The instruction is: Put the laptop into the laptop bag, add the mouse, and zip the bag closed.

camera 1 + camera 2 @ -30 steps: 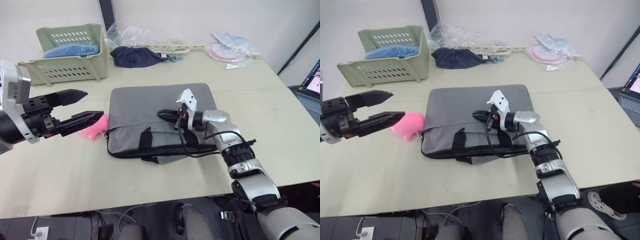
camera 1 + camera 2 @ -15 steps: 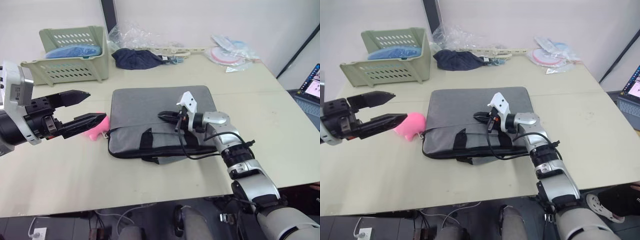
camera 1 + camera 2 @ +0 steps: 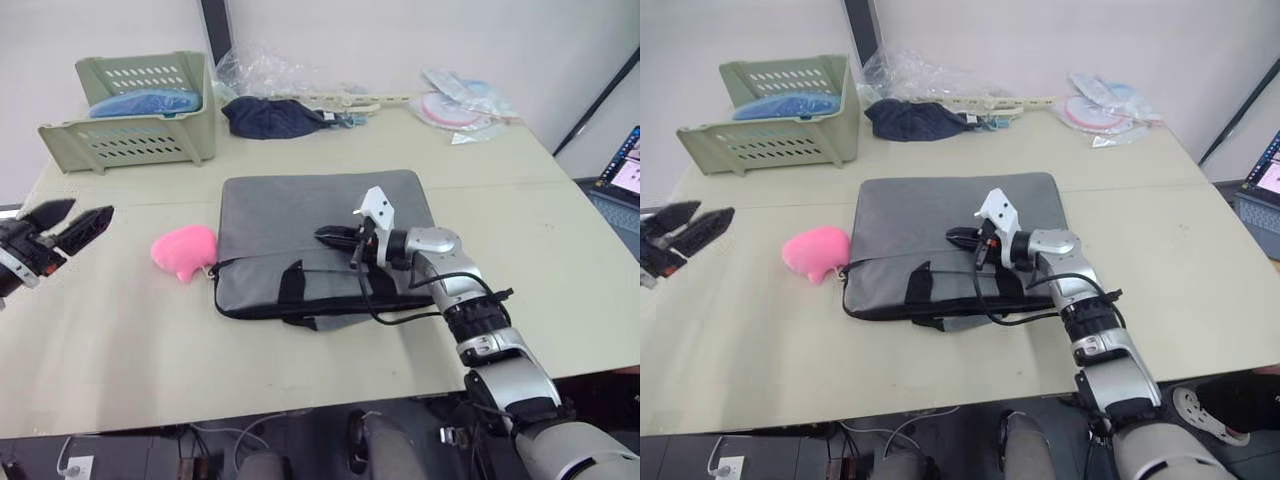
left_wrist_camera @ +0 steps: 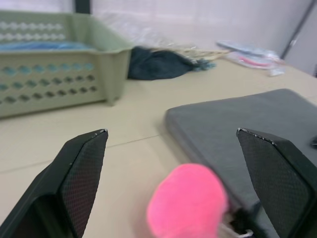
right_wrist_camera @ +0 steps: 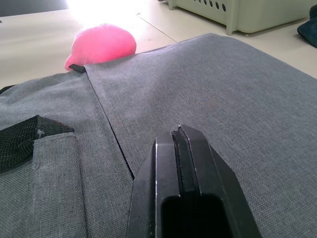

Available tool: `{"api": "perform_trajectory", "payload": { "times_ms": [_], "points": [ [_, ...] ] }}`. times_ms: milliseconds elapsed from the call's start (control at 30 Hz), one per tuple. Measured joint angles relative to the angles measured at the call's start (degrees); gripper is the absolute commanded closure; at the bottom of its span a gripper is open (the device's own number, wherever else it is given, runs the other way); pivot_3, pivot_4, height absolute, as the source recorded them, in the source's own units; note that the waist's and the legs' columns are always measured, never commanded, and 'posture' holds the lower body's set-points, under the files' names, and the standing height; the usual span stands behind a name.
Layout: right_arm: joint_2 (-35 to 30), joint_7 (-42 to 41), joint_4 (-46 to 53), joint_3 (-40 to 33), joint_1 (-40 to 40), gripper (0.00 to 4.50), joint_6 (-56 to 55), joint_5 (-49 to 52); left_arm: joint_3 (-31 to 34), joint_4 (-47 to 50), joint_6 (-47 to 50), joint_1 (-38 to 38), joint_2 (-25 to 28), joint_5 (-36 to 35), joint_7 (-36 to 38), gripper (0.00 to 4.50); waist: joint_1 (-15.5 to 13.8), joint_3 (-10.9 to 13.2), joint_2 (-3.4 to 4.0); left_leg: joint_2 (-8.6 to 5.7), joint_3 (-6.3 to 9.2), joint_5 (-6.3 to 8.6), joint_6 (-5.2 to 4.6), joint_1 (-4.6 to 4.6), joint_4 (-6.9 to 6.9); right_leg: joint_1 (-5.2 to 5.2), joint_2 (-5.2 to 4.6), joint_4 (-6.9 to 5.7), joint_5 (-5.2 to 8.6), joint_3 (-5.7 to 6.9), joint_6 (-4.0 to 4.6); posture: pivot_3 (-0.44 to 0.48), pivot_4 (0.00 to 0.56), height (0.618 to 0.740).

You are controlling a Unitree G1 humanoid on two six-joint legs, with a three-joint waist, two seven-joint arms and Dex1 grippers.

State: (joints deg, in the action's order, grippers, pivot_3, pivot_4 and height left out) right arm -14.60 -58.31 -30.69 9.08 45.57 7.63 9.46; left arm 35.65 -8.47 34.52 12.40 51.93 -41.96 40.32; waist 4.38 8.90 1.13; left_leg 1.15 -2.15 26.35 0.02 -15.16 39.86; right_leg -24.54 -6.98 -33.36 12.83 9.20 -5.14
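Left eye view: laptop bag (image 3: 310, 240) is lying flat mid-table (image 3: 560, 230), handles toward the robot. Right gripper (image 3: 335, 236) is resting low over it, fingers pressed together on nothing, likely lining up on the zipper seam. Left gripper (image 3: 62, 224) is hovering well off to the side, fingers apart, empty, near the pink lump (image 3: 184, 250). No readable labels or writing anywhere.

R arm: silver metal segments w/ black ribbed joints, a black cable looping alongside, white bracket near the right gripper (image 3: 335, 236). Left gripper (image 4: 173, 148): black wedge-shaped fingers (image 4: 79, 173), fine mesh-textured pads.
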Motion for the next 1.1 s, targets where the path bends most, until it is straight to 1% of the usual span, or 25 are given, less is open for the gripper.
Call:
{"api": "perform_trajectory", "payload": {
  "times_ms": [33, 100, 167, 267, 367, 600, 767, 1000, 1100],
  "points": [
    [-0.09, 0.06, 0.19, -0.02, -0.16, 4.42, 0.12, 0.0, -0.97, -1.79, -1.0, 0.61, -0.25, 0.8, 0.77, 0.0, -0.06, -0.01, -0.01, 0.02, 0.01, 0.0, 0.0, 0.01, 0.0, 0.01, 0.02, -0.01, 0.0, 0.01, -0.01, 0.0, 0.15, 0.74],
    [-0.21, 0.41, 1.46, -0.06, -1.01, 4.42, 0.71, 0.0, -4.76, -8.92, -5.24, 3.35, -1.34, 4.23, 3.83, 0.0, -0.18, -0.1, -0.18, 0.12, 0.02, 0.02, 0.04, -0.02, 0.02, 0.0, 0.14, 0.0, 0.01, 0.04, -0.01, 0.0, 0.15, 0.74],
    [-0.32, 0.61, 2.51, -0.13, -1.63, 4.42, 1.28, 0.02, -8.61, -14.39, -8.56, 7.6, -2.12, 6.64, 6.98, 0.0, -0.32, -0.19, -0.32, 0.23, 0.01, 0.04, 0.08, 0.0, 0.02, 0.01, 0.24, 0.0, 0.01, 0.05, -0.01, 0.0, 0.15, 0.74],
    [-0.32, 1.06, 3.59, -0.27, -2.03, 4.42, 2.29, 0.02, -12.02, -18.71, -11.18, 12.9, -3.52, 8.89, 9.38, 0.0, -0.52, -0.22, -0.37, 0.29, -0.02, 0.05, 0.1, 0.0, 0.03, 0.01, 0.3, 0.0, 0.01, 0.09, -0.01, 0.0, 0.15, 0.74],
    [-0.15, 1.12, 4.65, -0.24, -2.43, 4.42, 2.74, 0.03, -14.19, -22.09, -12.8, 16.28, -4.64, 10.54, 11.13, 0.0, -0.24, -0.23, -0.39, 0.36, -0.09, 0.05, 0.1, 0.0, 0.03, -0.02, 0.34, 0.0, 0.01, 0.14, -0.01, 0.0, 0.15, 0.74],
    [-0.29, 1.72, 6.24, -0.32, -3.36, 4.42, 3.66, 0.04, -14.85, -25.88, -14.1, 17.35, -5.45, 12.09, 13.1, 0.0, -0.28, -0.22, -0.37, 0.38, -0.08, 0.06, 0.1, 0.0, 0.04, -0.01, 0.34, 0.0, 0.01, 0.15, -0.01, 0.0, 0.15, 0.74],
    [-0.41, 1.86, 7.25, -0.35, -3.87, 4.42, 4.01, 0.04, -16.75, -27.63, -14.05, 16.89, -8.11, 13.39, 15.55, 0.0, -0.41, -0.23, -0.39, 0.4, -0.08, 0.06, 0.1, -0.01, 0.05, -0.02, 0.34, 0.0, 0.01, 0.15, -0.01, 0.0, 0.15, 0.74],
    [-0.46, 1.89, 7.65, -0.35, -4.0, 4.42, 4.45, 0.04, -17.68, -27.98, -14.05, 16.79, -9.49, 14.17, 15.89, 0.0, -0.48, -0.25, -0.43, 0.41, -0.08, 0.06, 0.1, -0.01, 0.06, -0.02, 0.34, 0.0, 0.01, 0.15, -0.01, 0.0, 0.15, 0.74],
    [-0.46, 2.1, 7.92, -0.35, -4.15, 4.5, 4.75, 0.04, -17.74, -27.93, -14.02, 16.22, -9.64, 14.34, 16.69, 0.75, -0.52, -0.25, -0.42, 0.42, -0.08, 0.06, 0.11, -0.01, 0.06, -0.02, 0.34, 0.0, 0.01, 0.14, -0.01, 0.0, 0.15, 0.74]
  ]
}}
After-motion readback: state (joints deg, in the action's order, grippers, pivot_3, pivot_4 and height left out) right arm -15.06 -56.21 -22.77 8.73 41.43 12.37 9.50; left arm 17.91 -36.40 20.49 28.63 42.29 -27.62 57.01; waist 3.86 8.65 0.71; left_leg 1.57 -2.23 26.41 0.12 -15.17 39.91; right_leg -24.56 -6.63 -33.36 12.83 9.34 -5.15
